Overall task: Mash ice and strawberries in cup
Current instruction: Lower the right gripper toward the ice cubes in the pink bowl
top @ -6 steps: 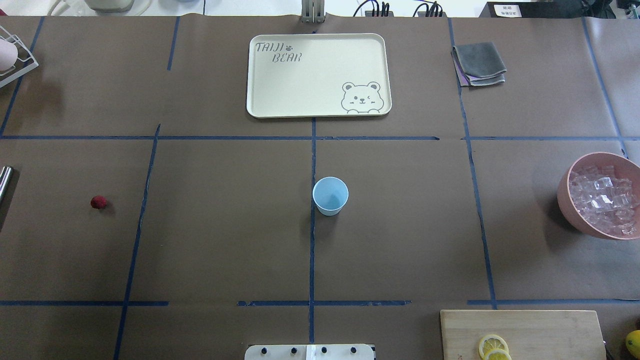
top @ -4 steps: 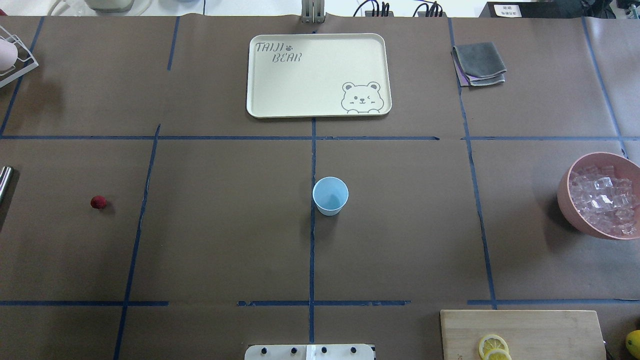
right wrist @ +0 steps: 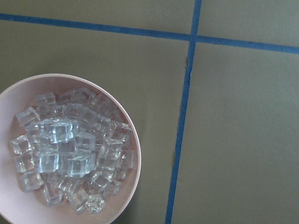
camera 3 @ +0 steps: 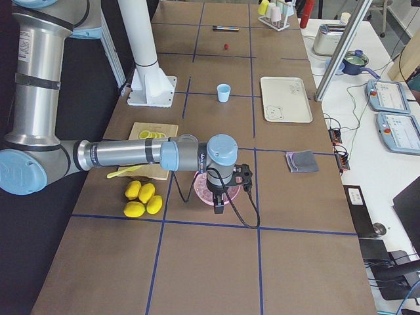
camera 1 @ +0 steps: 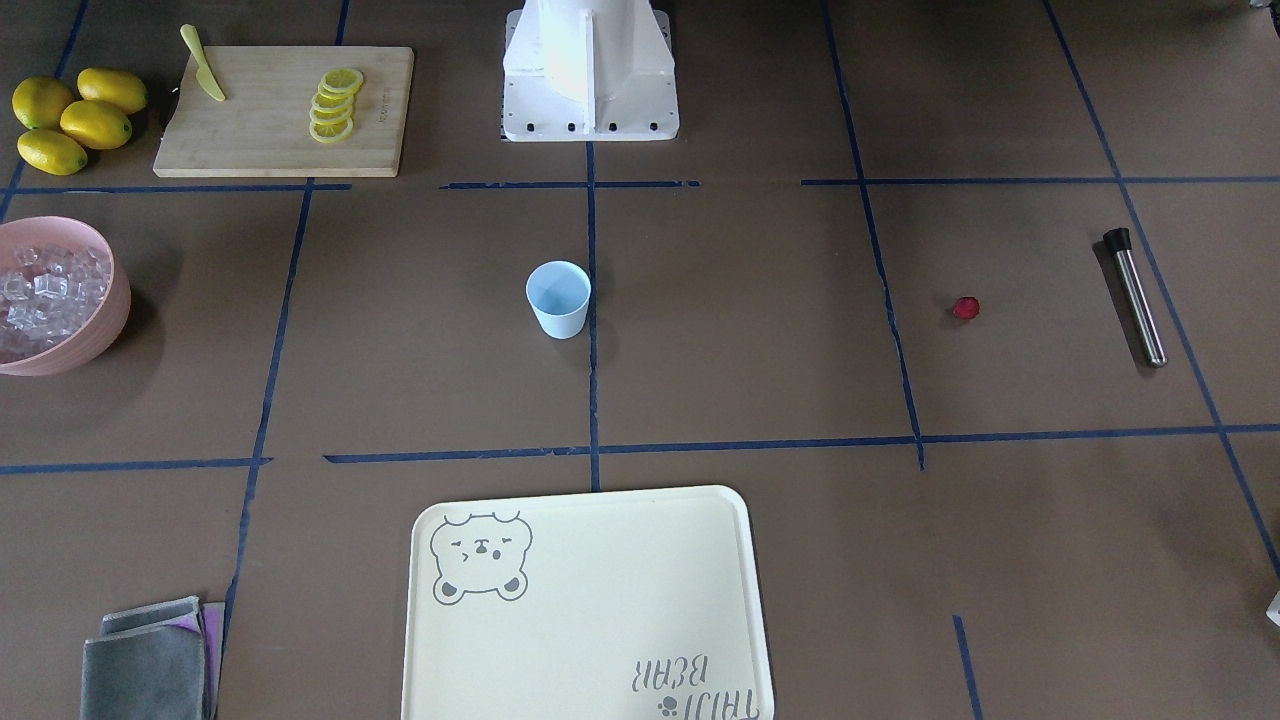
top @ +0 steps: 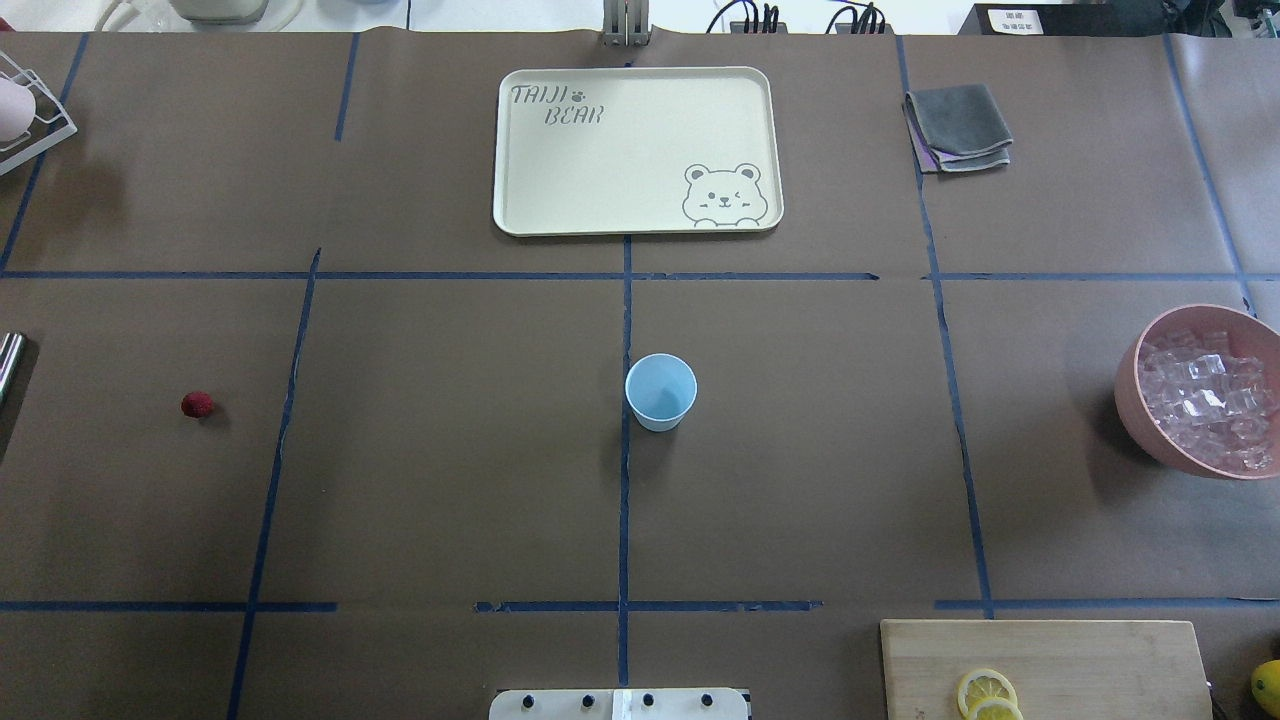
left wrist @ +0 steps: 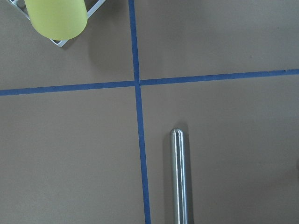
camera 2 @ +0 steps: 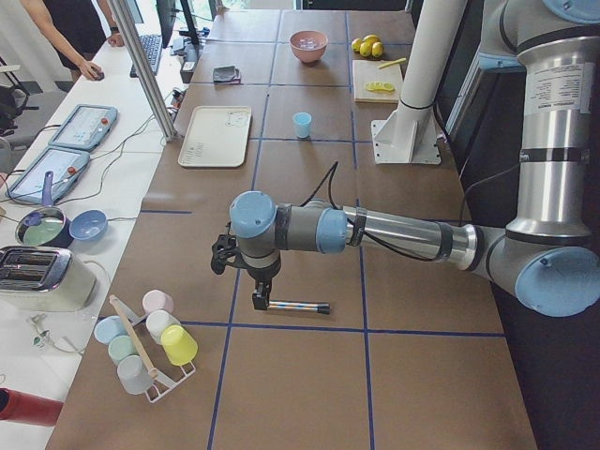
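Observation:
The pale blue cup point(top: 661, 392) stands upright and empty at the table's middle; it also shows in the front view point(camera 1: 558, 298). The red strawberry point(top: 197, 404) lies alone far to the cup's left. The ice point(top: 1205, 395) fills a pink bowl point(top: 1132, 400) at the right edge, and it is seen from above in the right wrist view point(right wrist: 70, 149). My left gripper point(camera 2: 262, 298) hangs over a steel muddler point(camera 1: 1135, 297) beyond the strawberry. My right gripper point(camera 3: 220, 197) hangs over the pink bowl. I cannot tell whether either gripper is open or shut.
A cream bear tray point(top: 636, 150) lies at the back centre and a grey cloth point(top: 957, 127) at the back right. A cutting board point(top: 1045, 665) with lemon slices is at the front right, with whole lemons point(camera 1: 75, 118) beside it. A cup rack point(camera 2: 150, 342) stands at the far left.

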Robot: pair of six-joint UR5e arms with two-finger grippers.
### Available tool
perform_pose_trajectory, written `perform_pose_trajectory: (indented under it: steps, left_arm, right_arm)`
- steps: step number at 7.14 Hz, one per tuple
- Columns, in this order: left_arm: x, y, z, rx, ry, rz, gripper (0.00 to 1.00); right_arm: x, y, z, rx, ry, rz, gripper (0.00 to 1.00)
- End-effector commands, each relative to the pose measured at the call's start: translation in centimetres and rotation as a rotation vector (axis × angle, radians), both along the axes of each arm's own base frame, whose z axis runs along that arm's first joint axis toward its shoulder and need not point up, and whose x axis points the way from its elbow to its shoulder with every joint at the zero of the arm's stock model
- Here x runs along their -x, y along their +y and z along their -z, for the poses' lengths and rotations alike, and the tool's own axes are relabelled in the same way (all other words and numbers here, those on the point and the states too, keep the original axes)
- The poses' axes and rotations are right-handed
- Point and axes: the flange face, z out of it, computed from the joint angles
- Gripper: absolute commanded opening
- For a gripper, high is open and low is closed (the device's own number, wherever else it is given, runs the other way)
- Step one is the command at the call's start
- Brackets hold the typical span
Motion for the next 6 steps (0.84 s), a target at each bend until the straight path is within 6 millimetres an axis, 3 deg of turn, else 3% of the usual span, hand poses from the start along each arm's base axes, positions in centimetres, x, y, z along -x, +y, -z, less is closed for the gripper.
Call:
perform_pose_trajectory:
  steps: [1, 2, 3, 6]
  left_arm:
    - [-0.2, 0.3, -0.4, 0.007, 0.000, -0.006, 1.00]
    - [-0.3, 0.2, -0.5, 0.012, 0.000, -0.002, 1.00]
    - [-0.3, 0.3, -0.5, 0.014, 0.008, -0.003, 1.00]
    - [-0.2, 0.3, -0.9, 0.018, 0.005, -0.006, 1.00]
  right_arm:
    - [1.4, -0.8, 1.2, -0.085, -0.015, -0.004, 1.00]
    - [3.3, -1.0, 1.5, -0.061, -0.024, -0.025, 1.00]
    - [7.0, -1.4, 2.4, -0.022, -0.032, -0.053, 1.00]
    - [14.9, -1.6, 3.6, 0.028, 0.014, -0.164, 0.98]
